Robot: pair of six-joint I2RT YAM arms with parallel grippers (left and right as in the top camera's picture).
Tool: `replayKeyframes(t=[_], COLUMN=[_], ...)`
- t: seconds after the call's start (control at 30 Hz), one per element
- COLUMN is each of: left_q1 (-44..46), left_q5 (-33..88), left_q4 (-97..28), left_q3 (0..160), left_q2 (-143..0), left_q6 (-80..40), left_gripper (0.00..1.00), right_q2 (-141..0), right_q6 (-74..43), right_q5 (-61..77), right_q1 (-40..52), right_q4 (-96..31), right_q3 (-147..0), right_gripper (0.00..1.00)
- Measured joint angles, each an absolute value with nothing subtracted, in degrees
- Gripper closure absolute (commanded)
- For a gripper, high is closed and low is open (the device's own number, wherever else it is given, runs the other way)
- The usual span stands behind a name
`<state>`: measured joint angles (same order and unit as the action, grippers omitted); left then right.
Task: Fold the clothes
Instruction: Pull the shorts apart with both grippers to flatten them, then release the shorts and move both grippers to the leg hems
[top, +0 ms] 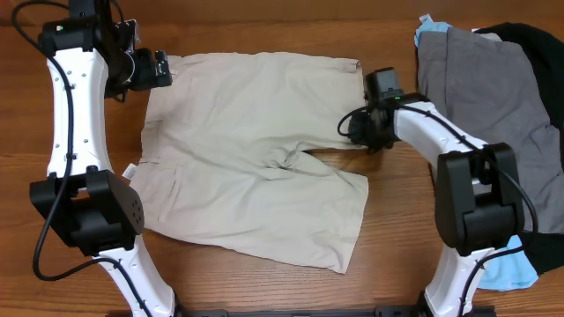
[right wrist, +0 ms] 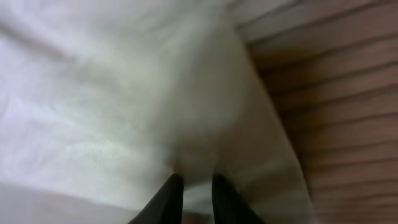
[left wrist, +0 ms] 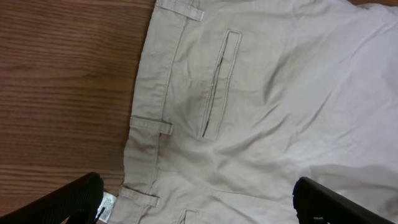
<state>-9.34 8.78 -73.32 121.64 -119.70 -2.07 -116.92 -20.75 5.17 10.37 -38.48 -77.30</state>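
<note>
The beige shorts (top: pixel 247 150) lie flat on the wooden table, waistband to the left and legs to the right. My left gripper (top: pixel 157 69) hovers open above the far end of the waistband. The left wrist view shows the waistband with belt loops (left wrist: pixel 149 124), a back pocket (left wrist: pixel 217 81) and the small white label (left wrist: pixel 107 205), with the open fingers (left wrist: pixel 199 202) apart over the cloth. My right gripper (top: pixel 357 128) is at the hem of the far leg. In the right wrist view its fingers (right wrist: pixel 194 190) are pinched on a fold of the shorts' fabric (right wrist: pixel 124 106).
A pile of other garments lies at the right: a grey one (top: pixel 485 79) on top, a black one (top: pixel 538 40) behind it, and a light blue one (top: pixel 504 271) showing at the front. Bare wood (left wrist: pixel 62 81) lies left of the waistband.
</note>
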Motion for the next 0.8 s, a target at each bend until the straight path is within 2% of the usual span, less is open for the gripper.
replayKeyframes(t=[0.1,0.17,0.2,0.4,0.57,0.73,0.8], left_q1=[-9.34,-9.34,-9.34,-9.34,-9.34,-9.34,-9.34], left_q5=[8.78,8.78,8.78,8.27,7.38,10.17,12.14], left_q4=[-73.21,-72.71,-72.55,-72.86,-81.69,-89.95,-92.73], left_q3=[121.64,121.62,121.62,122.06,130.34,137.58,138.08], left_q2=[-119.70,-119.70,-119.70,-119.72,-119.92,-117.62,-115.07], left_q6=[-1.28,-1.26,-1.26,-1.06,0.23,0.45,0.43], left_gripper=[0.00,0.00,0.00,0.00,0.00,0.00,0.00], right_q2=[-116.97,-116.97,-117.01,-117.89,-111.24,-92.68,-86.00], right_q6=[-20.82,-20.51,-19.57,-17.78,-17.54,-19.70,-21.04], right_q5=[5.39,6.09,7.99,13.72,13.23,14.61,15.07], right_q1=[6.61,3.90,2.46,-1.15,0.49,1.39,1.89], right_q4=[-38.13,-37.78,-37.71,-47.92,-58.83,-68.69,-72.25], right_q3=[-77.30,-77.30,-77.47,-84.14,-91.94,-95.33,-95.81], right_gripper=[0.77,0.51,0.44,0.24,0.18,0.17,0.13])
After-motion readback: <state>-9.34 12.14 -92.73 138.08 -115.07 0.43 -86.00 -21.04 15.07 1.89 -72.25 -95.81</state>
